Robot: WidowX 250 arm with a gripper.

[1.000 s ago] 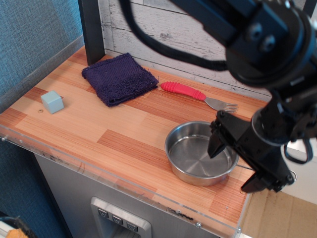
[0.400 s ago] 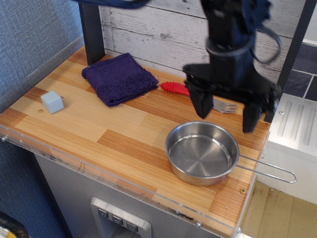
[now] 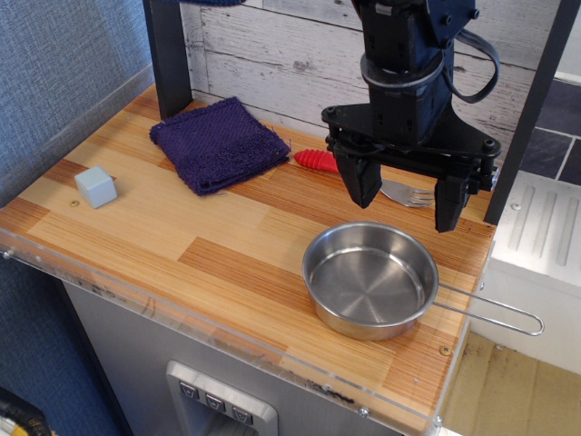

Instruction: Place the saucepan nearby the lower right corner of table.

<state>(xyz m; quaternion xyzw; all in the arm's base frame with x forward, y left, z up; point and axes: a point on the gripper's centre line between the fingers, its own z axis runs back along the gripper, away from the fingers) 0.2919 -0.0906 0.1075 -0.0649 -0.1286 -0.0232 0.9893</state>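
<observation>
The shiny steel saucepan [image 3: 370, 281] sits upright and empty on the striped wood table [image 3: 136, 227], near its front right corner. Its thin wire-loop handle [image 3: 490, 313] sticks out to the right past the table edge. My gripper [image 3: 404, 202] hangs above the pan's far rim. Its two black fingers are spread wide and hold nothing. It is apart from the pan.
A purple cloth [image 3: 219, 143] lies at the back left. A fork with a red handle [image 3: 329, 163] lies behind the pan, partly hidden by my gripper. A pale blue cube [image 3: 95, 187] stands at the left. A dark post [image 3: 167, 56] rises at the back.
My gripper has let go of the pan at its right side, risen and moved back above its far rim. The saucepan has stayed in place.
</observation>
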